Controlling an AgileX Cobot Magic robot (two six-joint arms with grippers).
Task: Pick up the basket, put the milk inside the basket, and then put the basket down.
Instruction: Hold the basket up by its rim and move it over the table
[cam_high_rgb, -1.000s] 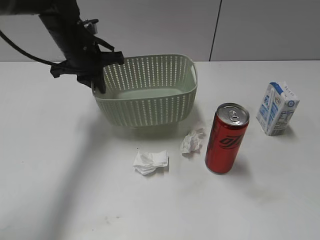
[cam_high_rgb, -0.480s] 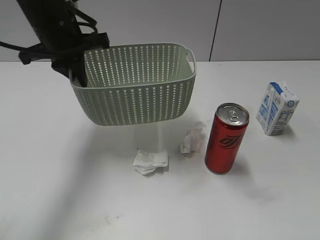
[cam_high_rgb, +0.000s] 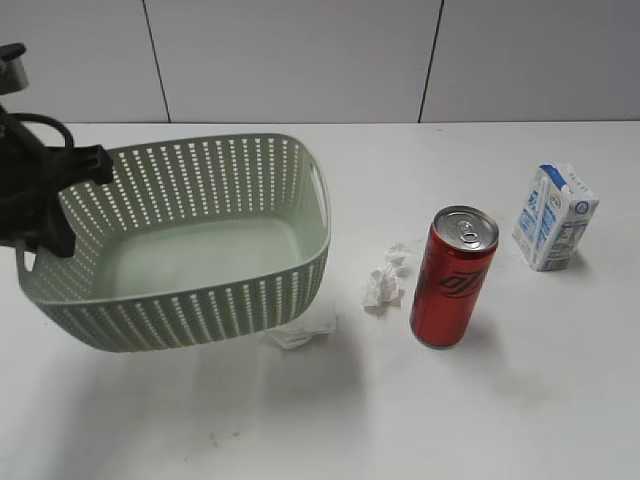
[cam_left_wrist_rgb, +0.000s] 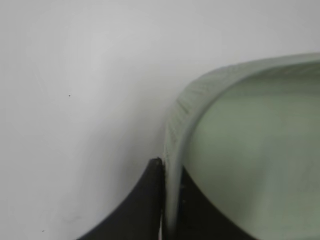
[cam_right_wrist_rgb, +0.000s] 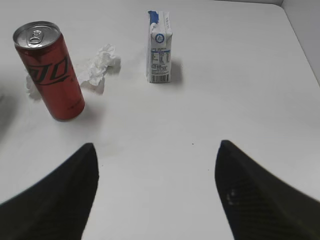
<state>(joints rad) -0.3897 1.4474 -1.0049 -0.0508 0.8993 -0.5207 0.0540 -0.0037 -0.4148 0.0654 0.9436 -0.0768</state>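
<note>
The basket (cam_high_rgb: 190, 245) is off the table (cam_high_rgb: 320, 420), held in the air at the left of the exterior view and tipped so its open mouth faces the camera; it is empty. The left gripper (cam_high_rgb: 40, 215) has its left end, the fingers clamped across the rim: the left wrist view shows the thin rim (cam_left_wrist_rgb: 172, 165) pinched between dark pads, closed firmly on it. The grip is on one end only, so the far end hangs unsupported and the load looks lopsided.

The milk (cam_high_rgb: 555, 216) stands upright on the table at the far right, well apart from the basket. Between them stand a red can (cam_high_rgb: 452, 277) and a crumpled tissue (cam_high_rgb: 385, 280); a second tissue (cam_high_rgb: 300, 333) lies partly under the basket's near corner.

The right gripper (cam_right_wrist_rgb: 155, 165) hangs above the table with its jaws spread wide and nothing between them; the milk sits straight ahead of it, the can to the left.

Judgement: the lift is done; setting the basket down is next. The basket should be set down level and quiet, mouth up. The right gripper should approach the carton from the can-free side, close on its flat faces low enough not to crush the gable, then carry it over the can rather than past it.
</note>
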